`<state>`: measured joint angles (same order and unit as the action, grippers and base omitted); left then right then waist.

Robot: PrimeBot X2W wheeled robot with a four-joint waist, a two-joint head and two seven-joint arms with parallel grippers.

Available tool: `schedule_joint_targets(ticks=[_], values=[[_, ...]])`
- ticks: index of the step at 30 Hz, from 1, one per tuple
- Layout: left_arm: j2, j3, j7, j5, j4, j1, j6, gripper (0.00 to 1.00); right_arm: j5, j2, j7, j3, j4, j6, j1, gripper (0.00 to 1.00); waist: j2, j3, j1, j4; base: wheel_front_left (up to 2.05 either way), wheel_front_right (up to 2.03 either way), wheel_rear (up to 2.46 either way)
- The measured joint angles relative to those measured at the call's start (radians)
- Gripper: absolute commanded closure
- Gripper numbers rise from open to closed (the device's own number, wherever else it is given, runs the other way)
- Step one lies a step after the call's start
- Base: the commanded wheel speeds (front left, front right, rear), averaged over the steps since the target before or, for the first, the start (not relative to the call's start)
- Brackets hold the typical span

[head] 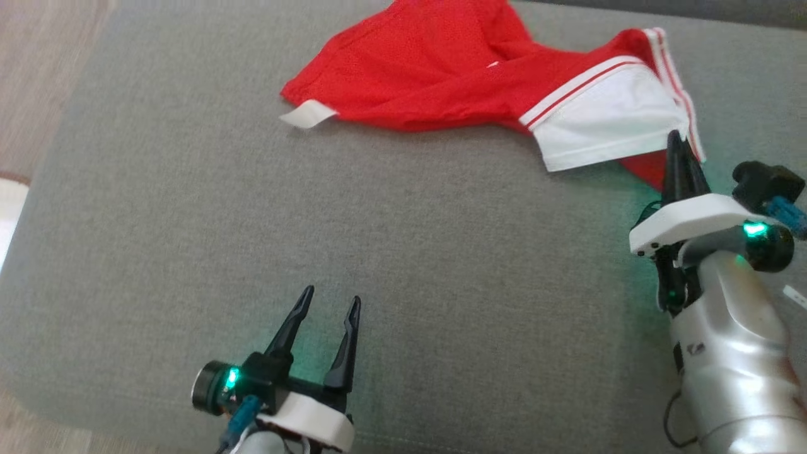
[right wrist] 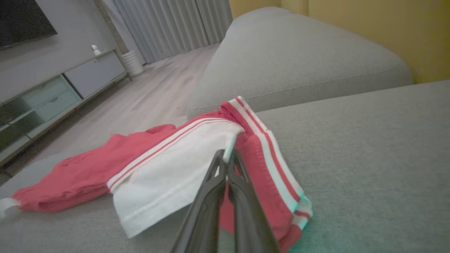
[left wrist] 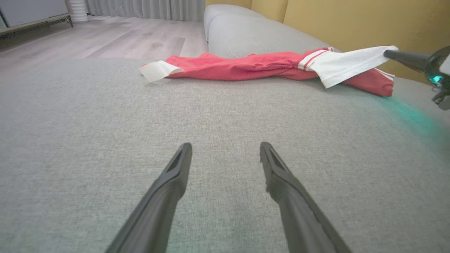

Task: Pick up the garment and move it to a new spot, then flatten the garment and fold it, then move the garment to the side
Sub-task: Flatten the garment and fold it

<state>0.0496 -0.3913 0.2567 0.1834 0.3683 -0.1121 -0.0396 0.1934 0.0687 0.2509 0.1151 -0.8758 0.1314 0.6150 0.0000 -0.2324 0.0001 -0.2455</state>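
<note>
Loosely crumpled on the far side of the sofa cushion (head: 378, 239), the garment (head: 435, 69) — soft, light mesh, likely best taken by its hems — has its white sleeve (head: 605, 126) clamped in the right claw (head: 676, 137); left claw (head: 332, 294) gapes, empty.

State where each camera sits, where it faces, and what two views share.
Head view: on the head, looking down at the grey fabric cushion; left gripper open, right gripper shut on the white sleeve of the red mesh garment.
Left wrist view: on that wrist, facing along its spread fingers toward the garment.
Right wrist view: on that wrist, facing along its closed fingers at the sleeve.
Shared: all show the garment.
</note>
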Motion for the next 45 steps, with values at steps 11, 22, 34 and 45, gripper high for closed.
schedule_joint_targets(ticks=[11, 22, 34, 45], values=[[0.001, 0.066, 0.0, -0.017, 0.006, 0.129, -0.001, 0.0, 0.269, -0.009, 0.0, -0.102, 0.195, 0.0, -0.292, 1.0, 0.0, 0.125, -0.0003, 0.104, 0.0, 0.0, 0.0], [0.001, 0.123, 0.0, -0.018, -0.006, 0.142, 0.016, 0.0, 0.349, 0.069, -0.02, -0.136, 0.294, 0.0, -0.535, 0.0, 0.0, 0.194, -0.0002, 0.261, 0.0, 0.0, 0.0], [0.002, 0.227, 0.0, -0.117, -0.02, 0.12, 0.054, 0.0, -0.185, -0.021, -0.003, -0.084, 0.491, 0.0, -0.466, 0.0, 0.0, 0.167, 0.0, 0.245, 0.0, 0.0, 0.0], [0.002, 0.262, 0.0, -0.138, -0.016, 0.114, 0.057, 0.0, -0.115, -0.024, -0.003, -0.113, 0.401, 0.0, -0.485, 0.0, 0.0, 0.179, -0.0001, 0.209, 0.0, 0.0, 0.0]])
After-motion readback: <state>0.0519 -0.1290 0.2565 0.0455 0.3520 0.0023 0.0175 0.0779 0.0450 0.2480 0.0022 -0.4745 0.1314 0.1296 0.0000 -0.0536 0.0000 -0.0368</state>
